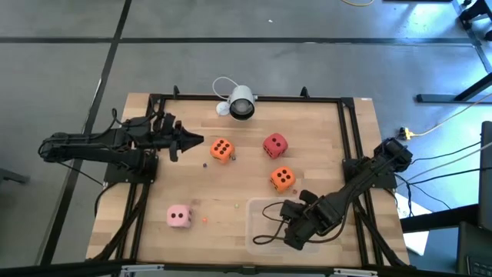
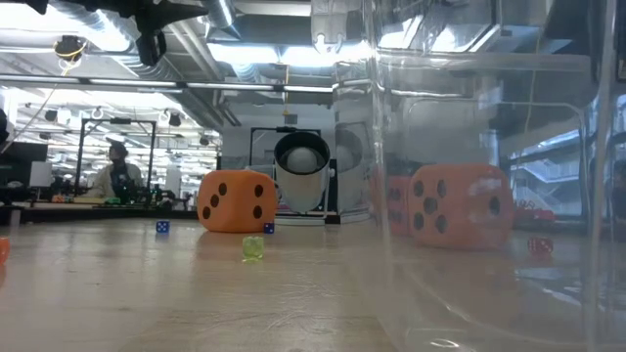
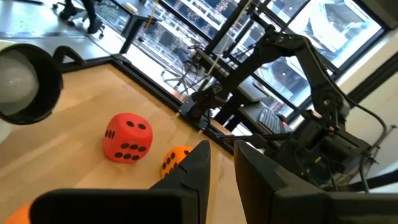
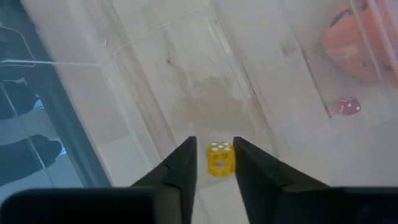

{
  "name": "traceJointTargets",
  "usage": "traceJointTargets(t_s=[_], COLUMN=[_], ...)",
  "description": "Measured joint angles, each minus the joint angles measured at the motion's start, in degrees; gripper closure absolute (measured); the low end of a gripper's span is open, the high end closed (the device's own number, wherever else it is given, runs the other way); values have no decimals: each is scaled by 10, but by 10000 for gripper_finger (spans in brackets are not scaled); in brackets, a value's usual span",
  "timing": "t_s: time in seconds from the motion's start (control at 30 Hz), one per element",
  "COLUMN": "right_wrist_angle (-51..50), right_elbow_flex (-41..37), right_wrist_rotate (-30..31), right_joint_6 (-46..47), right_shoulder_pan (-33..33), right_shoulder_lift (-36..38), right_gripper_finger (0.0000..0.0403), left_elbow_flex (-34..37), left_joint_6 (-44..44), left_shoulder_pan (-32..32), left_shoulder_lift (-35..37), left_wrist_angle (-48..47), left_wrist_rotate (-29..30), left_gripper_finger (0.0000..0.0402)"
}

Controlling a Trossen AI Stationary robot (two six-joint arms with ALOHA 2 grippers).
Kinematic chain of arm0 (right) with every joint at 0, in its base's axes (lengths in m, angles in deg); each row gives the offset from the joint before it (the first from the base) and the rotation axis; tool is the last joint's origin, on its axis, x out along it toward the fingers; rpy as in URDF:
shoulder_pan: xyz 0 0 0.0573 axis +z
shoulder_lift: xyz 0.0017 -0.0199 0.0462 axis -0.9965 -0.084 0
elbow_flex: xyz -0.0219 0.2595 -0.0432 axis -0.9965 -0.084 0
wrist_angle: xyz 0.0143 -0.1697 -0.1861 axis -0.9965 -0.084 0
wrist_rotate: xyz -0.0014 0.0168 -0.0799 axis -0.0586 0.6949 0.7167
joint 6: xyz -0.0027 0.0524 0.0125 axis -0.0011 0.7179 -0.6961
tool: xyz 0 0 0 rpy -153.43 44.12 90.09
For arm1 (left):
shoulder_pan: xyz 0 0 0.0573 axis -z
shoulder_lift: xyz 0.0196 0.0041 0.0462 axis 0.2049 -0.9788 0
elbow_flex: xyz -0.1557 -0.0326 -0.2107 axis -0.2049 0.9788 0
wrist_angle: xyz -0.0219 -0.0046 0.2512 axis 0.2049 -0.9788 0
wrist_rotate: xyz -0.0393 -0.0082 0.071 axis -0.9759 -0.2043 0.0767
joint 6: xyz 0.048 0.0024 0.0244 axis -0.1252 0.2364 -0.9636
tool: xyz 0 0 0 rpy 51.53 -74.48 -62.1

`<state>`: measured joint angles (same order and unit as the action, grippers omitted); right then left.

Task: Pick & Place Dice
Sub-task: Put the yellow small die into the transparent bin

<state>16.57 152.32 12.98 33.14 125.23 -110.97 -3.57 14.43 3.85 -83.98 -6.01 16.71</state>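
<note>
The right jaws (image 4: 214, 163) hang over the clear plastic tub (image 1: 257, 209) at the near right of the worktop (image 1: 200, 200). In the right wrist view a small yellow die (image 4: 220, 158) sits in the narrow gap between the two fingers, above the tub's floor. The fingers stand close on either side of it, but I cannot tell whether they are pressing it or have just let go.

The left jaws (image 1: 194, 141) are at the far left of the worktop, raised and pointing toward the middle. Their fingers are a narrow gap apart with nothing between them.

An orange die (image 1: 221, 150) lies just ahead of the left jaws' tips. The red die (image 1: 275, 145) lies farther ahead of them, past that orange one. A second orange die (image 1: 282, 178) lies between the red die and the tub, just beyond the tub's far edge and near the right jaws. The pale pink die (image 1: 179, 217) sits at the near left, well apart from both jaws.

A round white-and-black lamp (image 1: 241, 103) stands at the far edge of the worktop. In the low view a tiny green die (image 2: 252, 248) and two tiny blue ones (image 2: 162, 227) lie on the wood.
</note>
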Motion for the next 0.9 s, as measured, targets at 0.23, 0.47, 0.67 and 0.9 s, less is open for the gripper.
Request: traceJointTargets(t_s=[0.23, 0.47, 0.67, 0.9], right_wrist_angle=[-23, -26, 15, 3], right_elbow_flex=[0, 0, 0, 0], right_wrist_rotate=[18, 5, -15, -29], right_joint_6=[54, 58, 68, 101], right_shoulder_pan=[-3, -3, -4, -18], right_shoulder_lift=[0, 0, 1, 5], right_gripper_finger=[220, 138, 101, 112], left_elbow_flex=[0, 0, 0, 0], left_joint_6=[0, 0, 0, 0], left_shoulder_pan=[0, 0, 0, 0], left_shoulder_lift=[0, -4, -10, -15], left_wrist_angle=[0, -3, -3, -2], left_wrist_rotate=[-1, 0, 1, 1], left_gripper_finger=[336, 336, 336, 336])
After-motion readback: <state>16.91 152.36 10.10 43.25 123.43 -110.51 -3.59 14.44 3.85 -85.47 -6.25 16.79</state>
